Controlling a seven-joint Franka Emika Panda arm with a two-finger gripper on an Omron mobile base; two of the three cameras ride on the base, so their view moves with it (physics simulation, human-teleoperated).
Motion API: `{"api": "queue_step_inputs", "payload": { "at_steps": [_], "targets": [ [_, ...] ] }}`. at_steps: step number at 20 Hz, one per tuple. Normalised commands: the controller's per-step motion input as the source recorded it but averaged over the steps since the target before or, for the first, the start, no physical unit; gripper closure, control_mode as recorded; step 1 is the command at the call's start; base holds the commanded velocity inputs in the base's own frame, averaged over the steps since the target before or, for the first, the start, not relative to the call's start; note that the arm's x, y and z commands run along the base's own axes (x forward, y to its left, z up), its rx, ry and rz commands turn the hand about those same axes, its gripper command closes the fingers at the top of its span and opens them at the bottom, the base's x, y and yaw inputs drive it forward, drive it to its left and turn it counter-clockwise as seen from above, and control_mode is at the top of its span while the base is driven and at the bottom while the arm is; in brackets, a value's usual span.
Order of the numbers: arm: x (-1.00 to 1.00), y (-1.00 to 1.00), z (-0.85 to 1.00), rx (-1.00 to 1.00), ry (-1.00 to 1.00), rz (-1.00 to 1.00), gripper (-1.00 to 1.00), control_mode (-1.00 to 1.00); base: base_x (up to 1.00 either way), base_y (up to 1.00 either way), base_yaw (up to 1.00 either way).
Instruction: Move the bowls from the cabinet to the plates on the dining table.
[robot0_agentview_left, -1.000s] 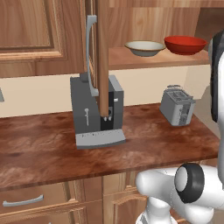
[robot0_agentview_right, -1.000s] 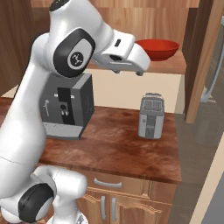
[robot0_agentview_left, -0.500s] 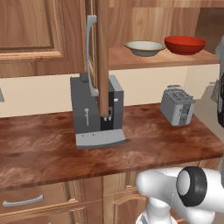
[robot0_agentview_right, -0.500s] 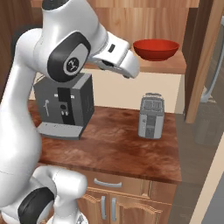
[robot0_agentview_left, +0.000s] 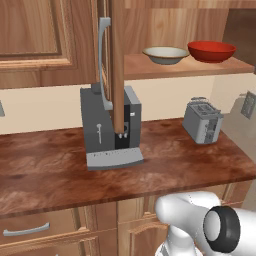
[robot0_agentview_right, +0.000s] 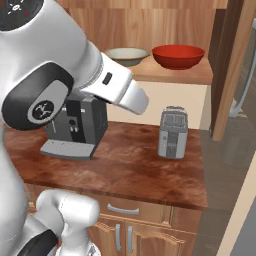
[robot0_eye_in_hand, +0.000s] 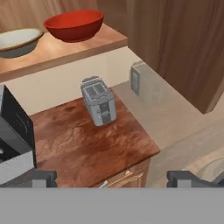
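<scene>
At the bottom of the hand view the gripper (robot0_eye_in_hand: 112, 178) stood spread wide, holding nothing. Beyond it, mid-frame, a grey toaster (robot0_eye_in_hand: 99, 101) stood upright on the counter (robot0_eye_in_hand: 92, 148). Farthest, upper left, the cabinet (robot0_agentview_left: 45, 40) shelf (robot0_eye_in_hand: 65, 48) carried both bowls upright, mouths up, nothing visible inside: the red bowl (robot0_eye_in_hand: 73, 25) beside the cream bowl (robot0_eye_in_hand: 15, 41), close together.

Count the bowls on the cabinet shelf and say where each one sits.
2. The cream bowl sits on the open shelf, and the red bowl is just to its right. Nothing seems hidden behind them.
</scene>
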Motion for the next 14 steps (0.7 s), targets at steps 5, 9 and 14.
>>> {"api": "queue_step_inputs", "payload": {
  "at_steps": [5,9,14],
  "targets": [
    [-0.32,0.58,0.0,-0.01,0.07,0.1,-1.0,-1.0,0.0,0.0,0.0],
    [0.19,0.58,-0.08,0.0,0.22,0.08,-1.0,-1.0,0.0,0.0,0.0],
    [0.52,0.4,-0.2,0.0,0.12,0.11,-1.0,-1.0,0.0,0.0,0.0]
  ]
}}
